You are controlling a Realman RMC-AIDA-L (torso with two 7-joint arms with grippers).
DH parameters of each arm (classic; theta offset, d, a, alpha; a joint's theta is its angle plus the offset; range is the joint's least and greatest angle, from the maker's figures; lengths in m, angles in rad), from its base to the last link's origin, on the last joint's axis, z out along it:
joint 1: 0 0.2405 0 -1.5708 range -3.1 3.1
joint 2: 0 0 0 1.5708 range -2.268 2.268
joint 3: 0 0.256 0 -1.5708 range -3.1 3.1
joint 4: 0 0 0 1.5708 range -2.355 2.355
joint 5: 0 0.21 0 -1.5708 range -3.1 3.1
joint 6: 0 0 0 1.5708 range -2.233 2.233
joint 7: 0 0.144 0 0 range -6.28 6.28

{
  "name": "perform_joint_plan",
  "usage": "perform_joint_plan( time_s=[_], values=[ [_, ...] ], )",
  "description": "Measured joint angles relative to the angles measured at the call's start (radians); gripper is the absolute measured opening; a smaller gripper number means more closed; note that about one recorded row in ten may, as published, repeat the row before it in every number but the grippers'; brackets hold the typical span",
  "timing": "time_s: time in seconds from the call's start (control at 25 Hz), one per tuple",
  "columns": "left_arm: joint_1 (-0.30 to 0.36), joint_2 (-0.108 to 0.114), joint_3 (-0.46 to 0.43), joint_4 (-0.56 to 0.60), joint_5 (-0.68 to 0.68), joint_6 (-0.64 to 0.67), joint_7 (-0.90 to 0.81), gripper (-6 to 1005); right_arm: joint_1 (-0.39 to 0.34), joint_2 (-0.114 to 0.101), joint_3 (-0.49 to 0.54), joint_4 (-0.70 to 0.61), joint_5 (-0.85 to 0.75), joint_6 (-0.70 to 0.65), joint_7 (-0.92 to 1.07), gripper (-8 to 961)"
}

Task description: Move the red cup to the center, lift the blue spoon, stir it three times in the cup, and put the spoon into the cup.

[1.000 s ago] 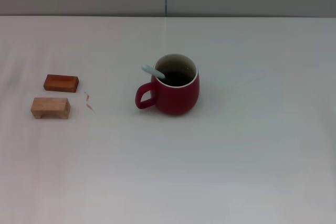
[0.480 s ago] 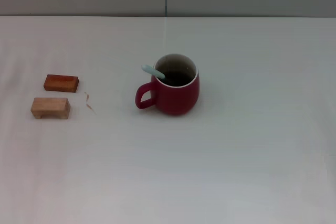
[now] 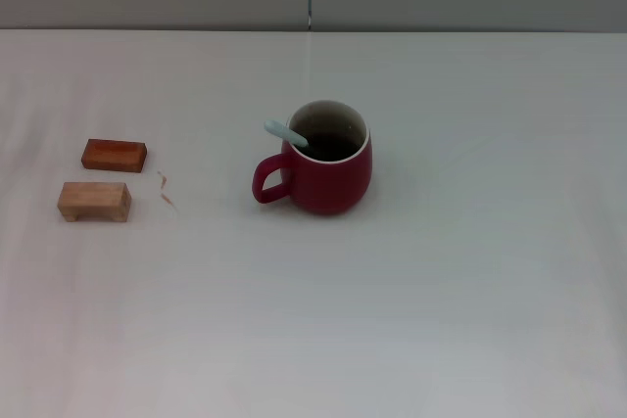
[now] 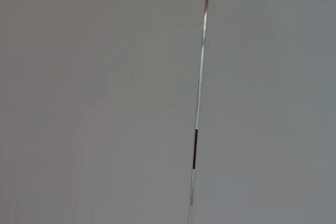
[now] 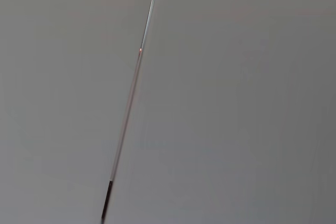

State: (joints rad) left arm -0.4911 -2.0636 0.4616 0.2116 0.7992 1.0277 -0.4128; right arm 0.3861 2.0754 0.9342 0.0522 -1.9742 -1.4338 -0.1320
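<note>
On the white table (image 3: 441, 291), near its middle, the red cup (image 3: 328, 178) stands upright, handle toward the robot's left. Blue spoon (image 3: 286, 133) sits inside it, pale handle leaning out over the rim on the handle side, bowl hidden in the dark interior. Well apart on the left: a tan wooden block (image 3: 94, 201), a reddish-brown block (image 3: 115, 155) just behind it, a small thread-like scrap (image 3: 167, 189) beside them. Neither gripper shows in any view, so grip state can't be told; both wrist cameras see only a grey wall panel with a seam (image 4: 199, 98).
</note>
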Motion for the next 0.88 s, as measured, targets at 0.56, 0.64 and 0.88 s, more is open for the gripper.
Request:
perform_joint_plan(
  time_s=[0.56, 0.64, 0.88],
  values=[
    [0.0, 0.0, 0.003, -0.003, 0.0, 0.0, 0.003, 829, 0.014, -0.001, 0.003, 0.0, 0.0, 0.004, 0.001, 695],
    [0.0, 0.0, 0.004, -0.003, 0.0, 0.0, 0.003, 829, 0.016, -0.001, 0.009, 0.0, 0.0, 0.004, 0.001, 695],
    [0.0, 0.0, 0.001, -0.003, 0.0, 0.001, -0.004, 829, 0.014, -0.001, 0.016, 0.0, 0.0, -0.002, 0.005, 694]
  ],
)
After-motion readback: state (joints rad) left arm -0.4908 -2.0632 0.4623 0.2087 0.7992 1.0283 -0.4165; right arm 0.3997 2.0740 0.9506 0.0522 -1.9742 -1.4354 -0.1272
